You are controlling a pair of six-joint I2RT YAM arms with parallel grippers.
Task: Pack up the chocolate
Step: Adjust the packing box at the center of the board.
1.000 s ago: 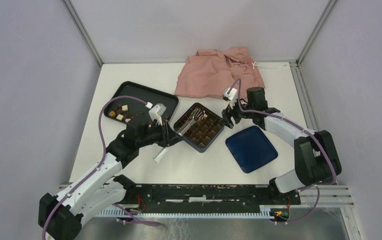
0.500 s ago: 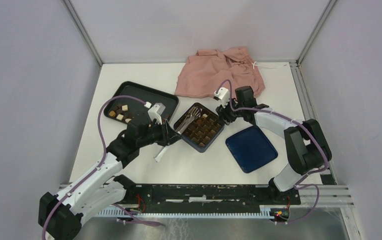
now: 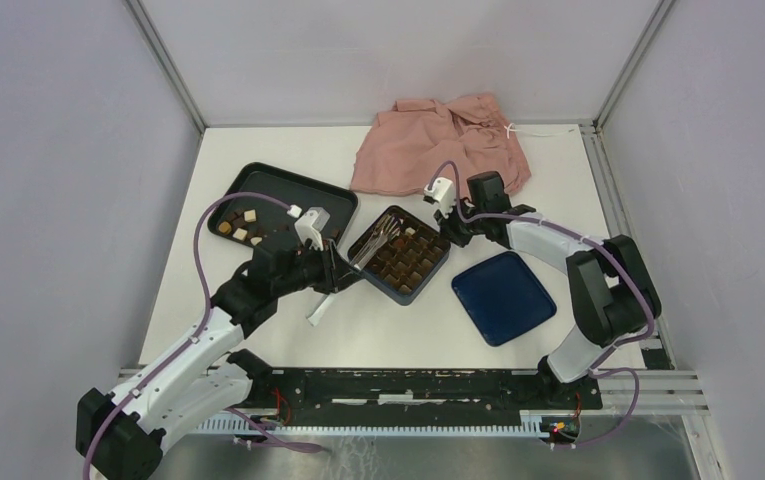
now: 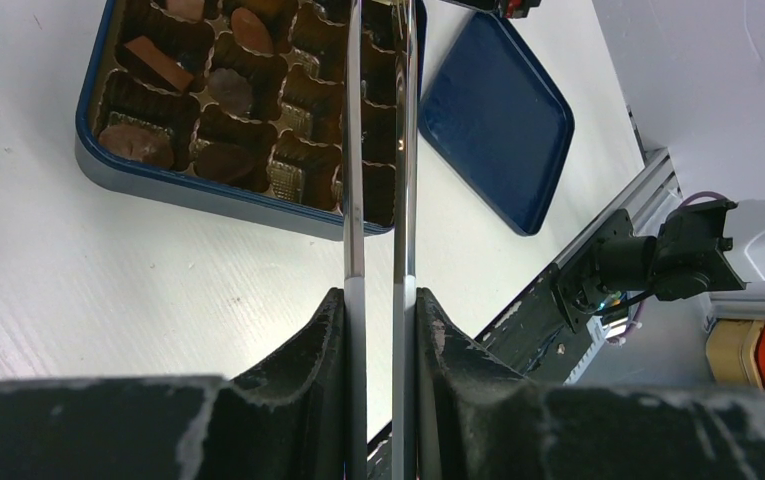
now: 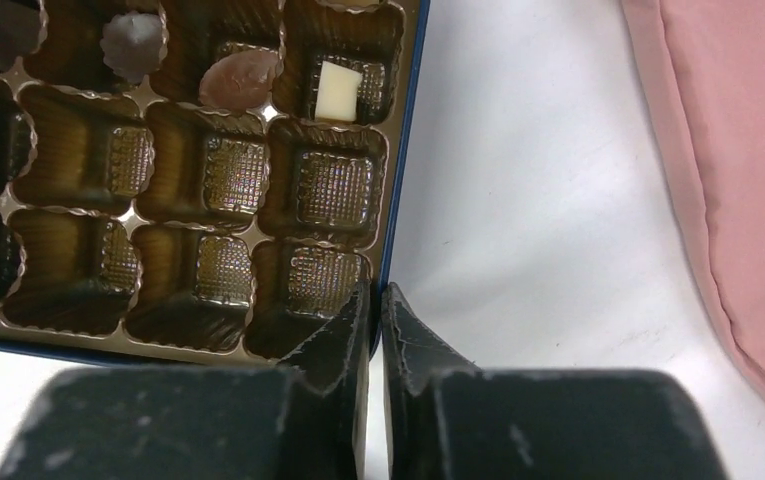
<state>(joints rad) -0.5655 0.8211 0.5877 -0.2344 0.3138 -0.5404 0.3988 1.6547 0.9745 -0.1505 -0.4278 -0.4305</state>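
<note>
Steadying step: the right pincer [image 5: 373, 300] is clenched on the rim of the dark blue square gridded box [image 5: 401, 150].
The left pincer [image 4: 380, 305] grasps silver metal tongs [image 4: 378, 150] above it. Small brown and cream chocolates [image 5: 338, 90] sit in it, and others left of it likely need fetching next.

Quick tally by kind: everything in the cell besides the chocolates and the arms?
tray: 1
box: 1
lid: 1
cloth: 1
tongs: 1
Total: 5
</note>
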